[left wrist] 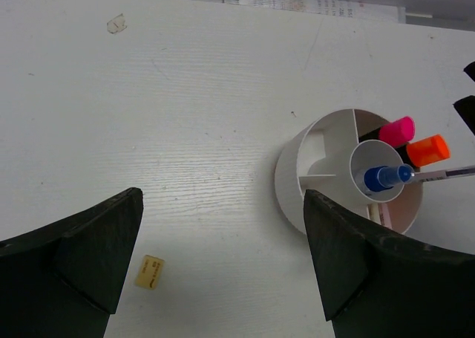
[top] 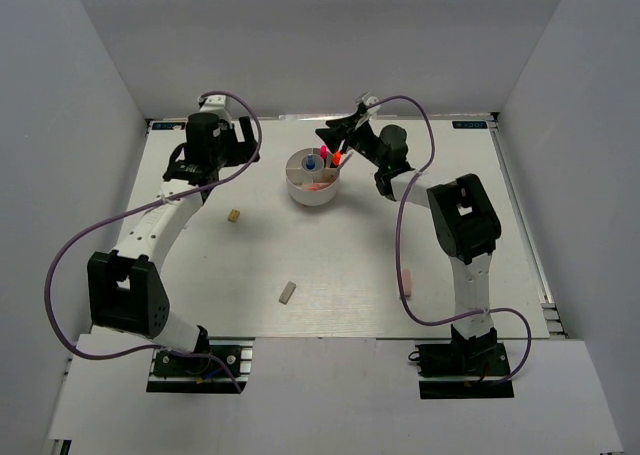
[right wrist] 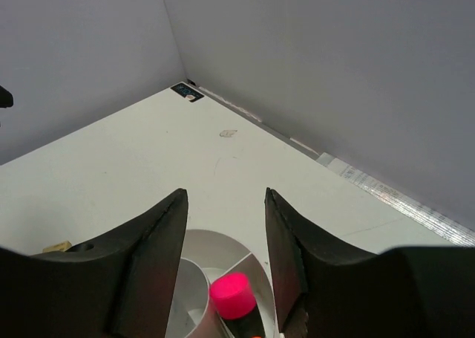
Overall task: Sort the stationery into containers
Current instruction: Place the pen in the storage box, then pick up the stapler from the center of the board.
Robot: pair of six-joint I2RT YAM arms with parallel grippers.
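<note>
The right arm (top: 460, 215) holds its jaws spread and empty just above the round white tub (top: 312, 197), where highlighters (left wrist: 395, 131) stand sorted, while the left arm's (top: 150, 237) jaws, opened wider and empty, face the beige eraser (left wrist: 149, 272) loose on the counter (top: 350, 260), probably next.

Right wrist: tub (right wrist: 214, 241) cut by bottom edge; highlighter (right wrist: 231, 295) barrel mostly hidden.

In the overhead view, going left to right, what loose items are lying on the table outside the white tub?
beige eraser → grey eraser → pink eraser
</note>
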